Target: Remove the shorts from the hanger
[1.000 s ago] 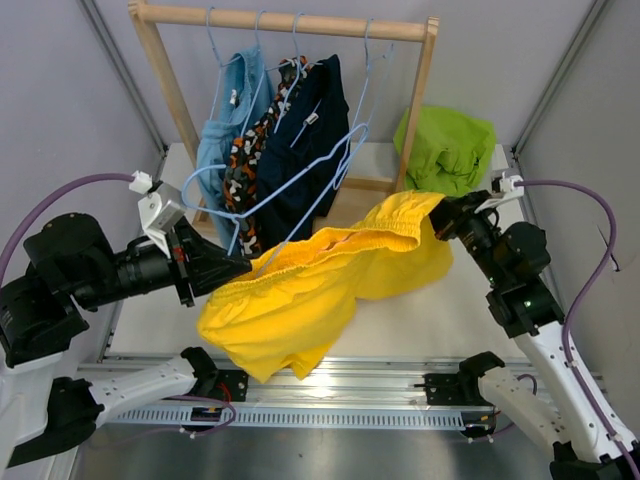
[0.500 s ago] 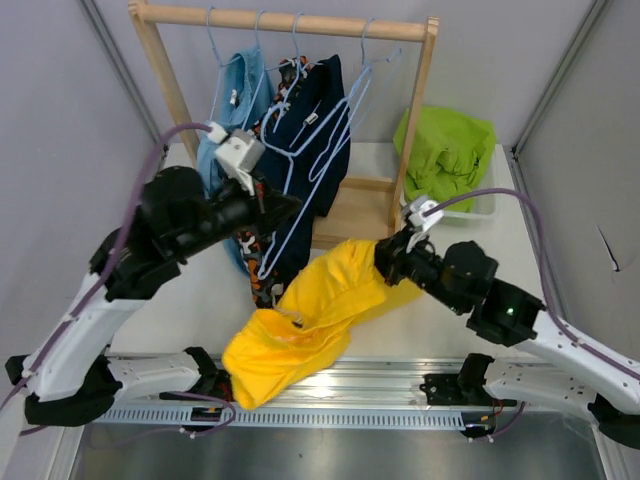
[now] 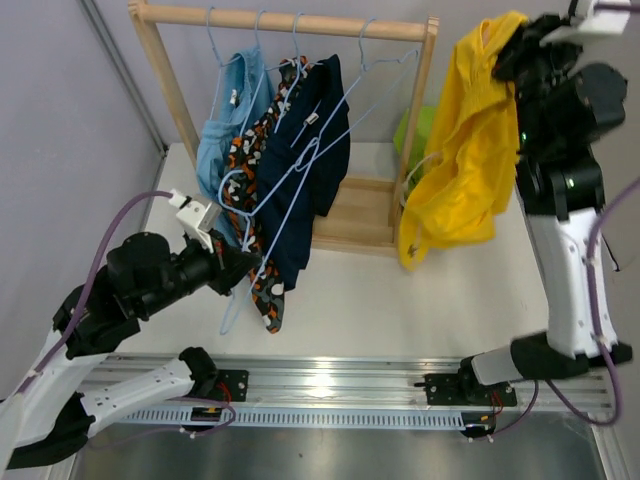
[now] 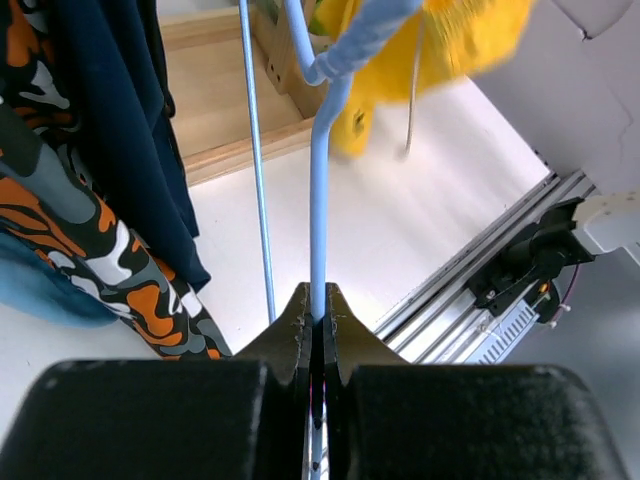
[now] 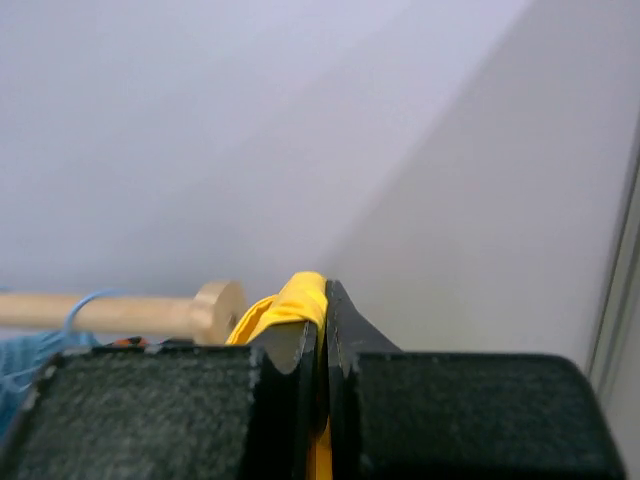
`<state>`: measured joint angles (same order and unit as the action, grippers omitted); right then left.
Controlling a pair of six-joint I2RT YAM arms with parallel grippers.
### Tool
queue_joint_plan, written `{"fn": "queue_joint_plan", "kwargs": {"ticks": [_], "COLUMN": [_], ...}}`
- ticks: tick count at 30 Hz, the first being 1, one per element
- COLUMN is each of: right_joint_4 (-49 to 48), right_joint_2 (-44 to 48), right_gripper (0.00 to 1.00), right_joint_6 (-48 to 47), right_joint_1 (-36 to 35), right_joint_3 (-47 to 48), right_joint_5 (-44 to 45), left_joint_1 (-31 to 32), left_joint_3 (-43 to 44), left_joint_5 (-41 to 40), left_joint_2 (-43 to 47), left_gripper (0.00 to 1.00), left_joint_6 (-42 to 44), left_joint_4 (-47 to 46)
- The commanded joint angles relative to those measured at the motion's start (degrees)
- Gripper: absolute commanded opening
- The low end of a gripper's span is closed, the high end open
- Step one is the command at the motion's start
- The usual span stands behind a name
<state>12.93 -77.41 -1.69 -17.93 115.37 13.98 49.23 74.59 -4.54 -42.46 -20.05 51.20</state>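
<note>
My right gripper (image 3: 513, 47) is raised high at the right of the wooden rack (image 3: 290, 20), shut on the yellow shorts (image 3: 465, 150), which hang free below it; the fabric shows between the jaws in the right wrist view (image 5: 298, 296). My left gripper (image 3: 240, 272) is shut on the lower wire of an empty light blue hanger (image 3: 300, 165), seen up close in the left wrist view (image 4: 320, 190). Light blue shorts (image 3: 222, 140), camouflage shorts (image 3: 252, 175) and navy shorts (image 3: 315, 140) hang on the rack. Lime green shorts (image 3: 414, 128) lie partly hidden behind the yellow pair.
The rack's wooden base (image 3: 350, 215) stands on the white table (image 3: 400, 300). Grey walls close in left, right and behind. A metal rail (image 3: 330, 385) runs along the near edge. In the left wrist view the camouflage shorts (image 4: 90, 240) and navy shorts (image 4: 120, 120) hang left of the hanger wire.
My right arm swung the yellow shorts from low over the table's front up high beside the rack's right post. My left gripper moved down and toward me with the hanger, now bare.
</note>
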Motion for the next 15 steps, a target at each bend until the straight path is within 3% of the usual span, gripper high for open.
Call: {"fn": "queue_joint_plan", "kwargs": {"ticks": [1, 4, 8, 10, 13, 15], "right_joint_4": [-4.40, -4.40, -11.50, -15.56, -20.21, -26.24], "right_joint_2": [-11.59, -24.95, -35.96, -38.60, -37.39, -34.58], "right_gripper": [0.00, 0.00, 0.00, 0.00, 0.00, 0.00], "right_joint_6": [1.16, 4.58, 8.89, 9.69, 8.64, 9.69], "right_joint_1": [5.44, 9.49, 12.83, 14.06, 14.50, 14.68], "right_joint_3": [14.71, 31.42, 38.00, 36.77, 26.08, 9.85], "right_joint_5": [-6.41, -9.83, -11.34, -10.64, -8.45, -7.21], "left_joint_1": [0.43, 0.43, 0.43, 0.43, 0.43, 0.34], "left_joint_3": [-0.67, -1.28, -1.99, -2.51, -3.13, -3.39], "left_joint_5": [-1.18, -1.26, -2.14, -2.32, -3.37, -3.99], "left_joint_2": [-0.17, -0.34, -1.40, -1.75, -2.98, -4.20], "left_gripper": [0.00, 0.00, 0.00, 0.00, 0.00, 0.00], "left_joint_6": [-1.74, -1.31, -0.43, 0.01, 0.89, 1.59], "left_joint_4": [-0.66, -0.58, -1.63, -2.68, -3.56, -4.17]}}
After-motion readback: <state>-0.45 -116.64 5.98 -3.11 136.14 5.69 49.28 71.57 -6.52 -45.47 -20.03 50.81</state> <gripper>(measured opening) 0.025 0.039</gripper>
